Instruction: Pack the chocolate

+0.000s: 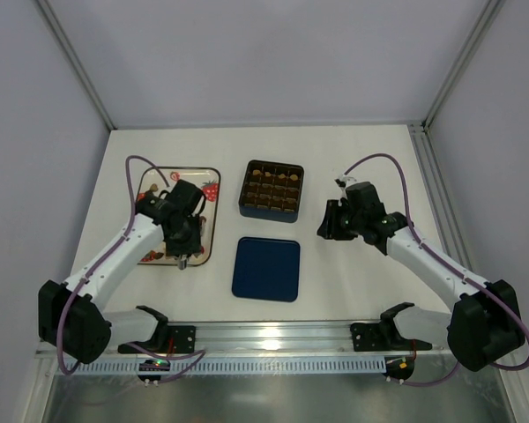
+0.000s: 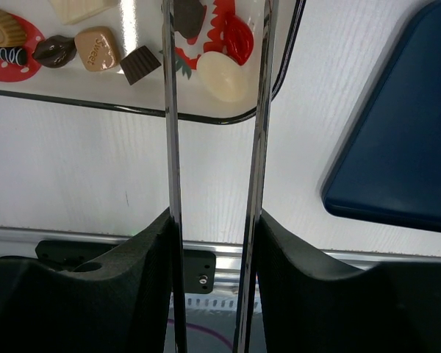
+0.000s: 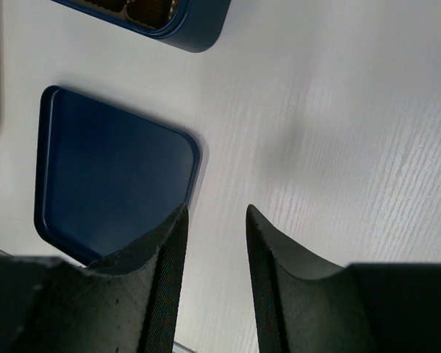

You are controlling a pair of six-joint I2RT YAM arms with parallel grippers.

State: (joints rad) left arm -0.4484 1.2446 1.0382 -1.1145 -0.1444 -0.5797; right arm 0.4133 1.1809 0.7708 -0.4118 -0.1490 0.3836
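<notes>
Left claw (image 2: 216, 22) hangs parted over the tray's (image 2: 95, 103) chocolates (image 2: 97, 48); right claw (image 3: 215, 213) parted, empty. Beside the tray, the box (image 1: 270, 212) holds none.

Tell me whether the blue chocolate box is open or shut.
Open. The box shows its brown grid insert from above; the dark-blue lid lies flat, apart from it.

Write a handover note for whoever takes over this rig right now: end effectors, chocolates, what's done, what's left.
Left end effector: open, nothing seen in it, above the near edge of the tray.
Right end effector: open, empty, over the bare table beside the lid.
Chocolate: several pieces lie loose on the tray.
Done: no cells of the box hold pieces yet.
Left: move the tray's pieces into the box; the lid is off.
</notes>
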